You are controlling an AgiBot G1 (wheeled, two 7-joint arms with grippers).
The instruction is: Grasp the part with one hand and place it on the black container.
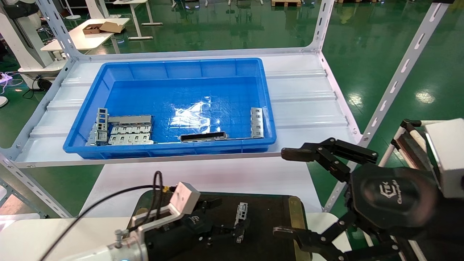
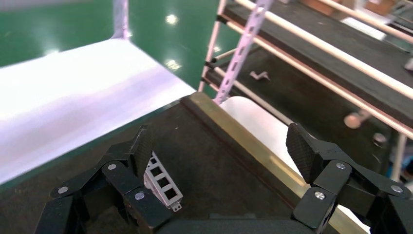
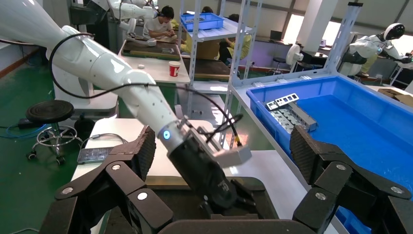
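Note:
The part [image 1: 241, 214], a slim silver bar with square windows, lies on the black container [image 1: 295, 214] at the near edge of the head view. My left gripper [image 1: 224, 217] is low over the container with its jaws wide open. In the left wrist view the part [image 2: 163, 183] lies against one finger [image 2: 141, 151] of the left gripper [image 2: 221, 153], on the container [image 2: 243, 141]; the other finger is far from it. My right gripper [image 1: 286, 192] hangs open and empty to the right of the container, and also shows in the right wrist view [image 3: 224, 146].
A deep blue bin [image 1: 181, 65] stands on the white shelf behind. It holds another windowed bar [image 1: 256, 122], a dark-slotted bar [image 1: 203, 136] and grey plates [image 1: 130, 130]. Shelf uprights [image 1: 398, 76] rise at the right.

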